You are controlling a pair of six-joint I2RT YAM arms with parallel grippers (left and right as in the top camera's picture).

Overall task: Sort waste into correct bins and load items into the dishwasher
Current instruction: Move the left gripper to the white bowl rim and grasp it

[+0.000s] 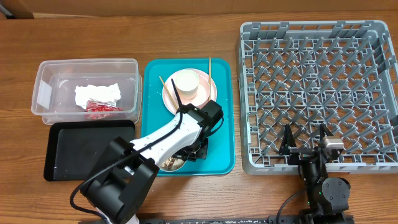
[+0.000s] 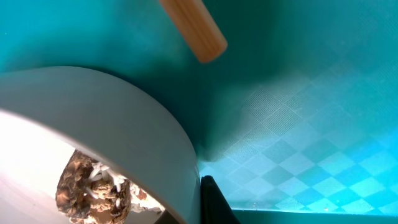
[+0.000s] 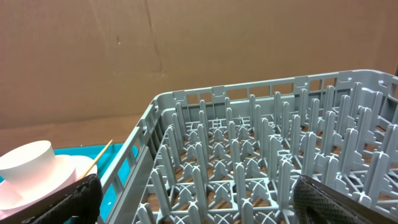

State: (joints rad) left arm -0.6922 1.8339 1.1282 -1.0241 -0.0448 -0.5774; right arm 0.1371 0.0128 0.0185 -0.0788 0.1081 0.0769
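Overhead: fixed above, straight down, whole worktop (image 1: 261, 193) in frame. Left wrist: very near, facing down at tray (image 2: 311, 93) and bowl (image 2: 124, 124) rim. Right wrist: low, level across rack (image 3: 249, 155); shares cup (image 3: 28, 162) and tray with overhead.

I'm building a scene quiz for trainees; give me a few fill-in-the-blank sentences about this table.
The crumpled napkin and red ___ lie inside the clear tub. The cream cup stands on the pink ___. The grey dish rack holds ___ dishes. The tray under the white bowl is ___.
Missing: wrapper; plate; no; teal.
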